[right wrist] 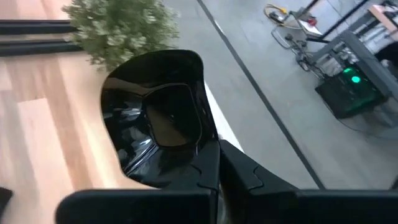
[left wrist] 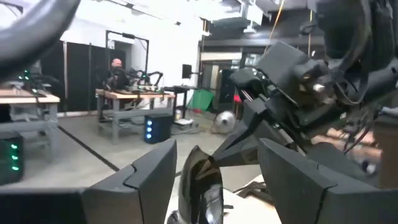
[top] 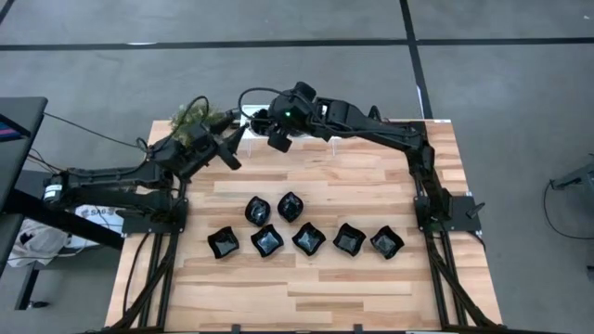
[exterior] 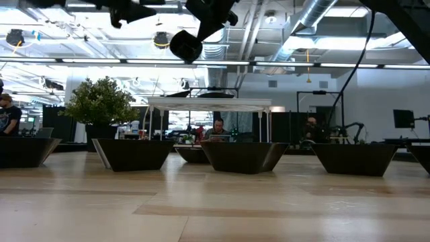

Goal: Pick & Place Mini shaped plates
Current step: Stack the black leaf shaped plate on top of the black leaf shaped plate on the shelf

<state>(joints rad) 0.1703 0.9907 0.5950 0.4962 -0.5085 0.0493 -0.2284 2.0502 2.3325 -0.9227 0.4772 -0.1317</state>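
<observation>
From my low camera I see black plates standing in a row close in front, with the white rack and the potted plant behind them, and people at desks far off in the room. That view hides how many plates there are. My overhead camera gives seven of them on the wooden table, five in a row near the front edge and two just behind.

Further back, both arms meet at the far edge by the rack. The right gripper has its fingers pressed together on the rim of one black plate, held up on edge. Only the right wrist camera shows that pinch plainly, with the plant beyond the plate. The left gripper sits just beside it with its fingers spread. Its wrist camera shows the same plate edge-on between them, not touching either one. The right arm's wrist fills the space behind and blocks much of the room there.
</observation>
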